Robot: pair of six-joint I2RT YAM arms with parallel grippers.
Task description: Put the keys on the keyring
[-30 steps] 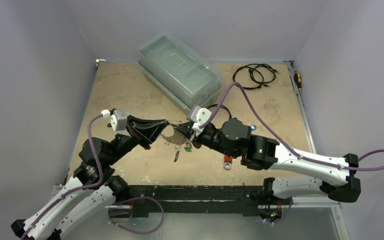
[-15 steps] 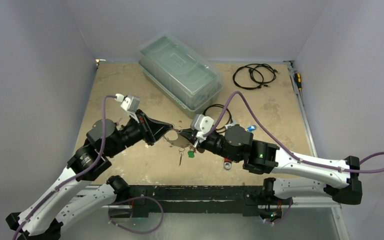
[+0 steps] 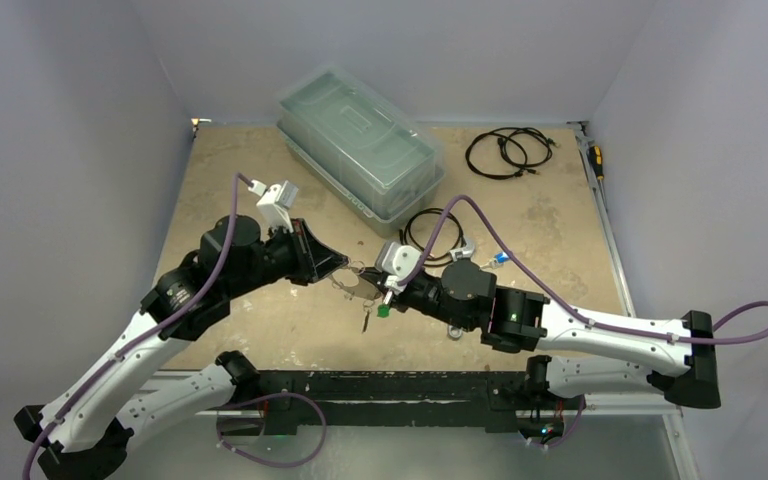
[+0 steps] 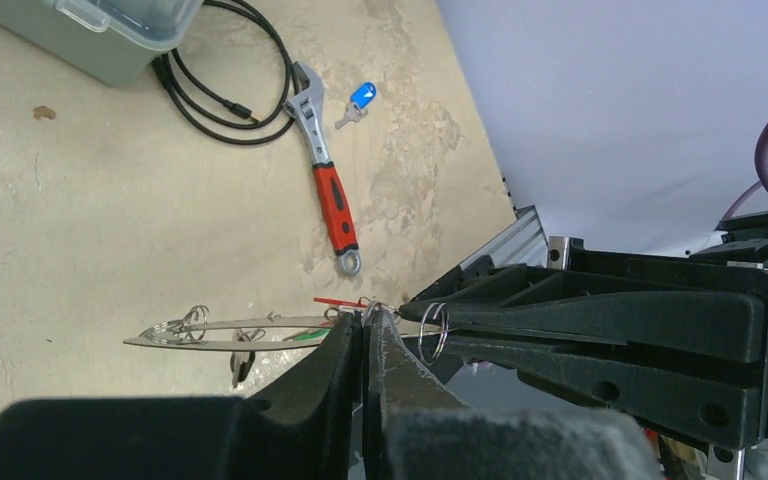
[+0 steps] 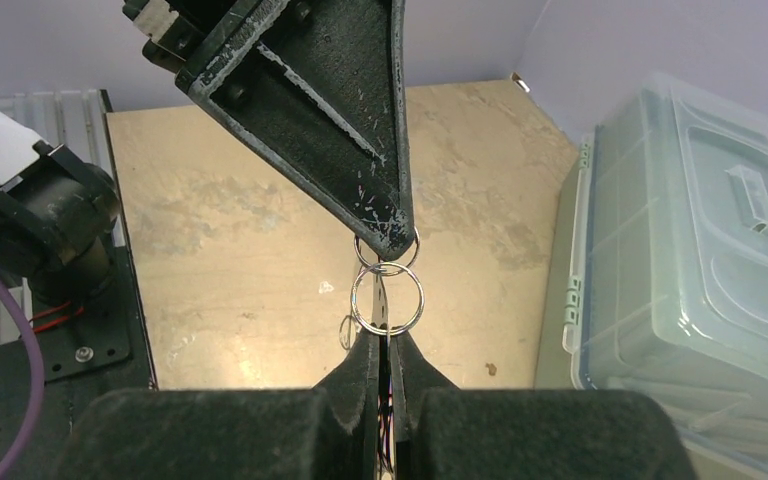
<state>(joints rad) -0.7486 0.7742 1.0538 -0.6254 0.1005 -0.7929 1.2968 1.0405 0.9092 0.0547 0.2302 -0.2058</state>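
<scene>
Left pincer: closed, pinching the near end of the keyring.
Right pincer: closed on a small ring, tip to tip with the left one.
Keyring: between the two pincers, mid-desk.
Keys: a green-tagged key dangles just under the pincers; a blue-tagged key lies on the desk beside the wrench.

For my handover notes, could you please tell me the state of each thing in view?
left gripper: shut on a small ring
right gripper: shut on another small ring
keyring: held up between the grippers
blue-tagged key: loose on the table
wrench: lying flat
plastic box: lid shut
</scene>
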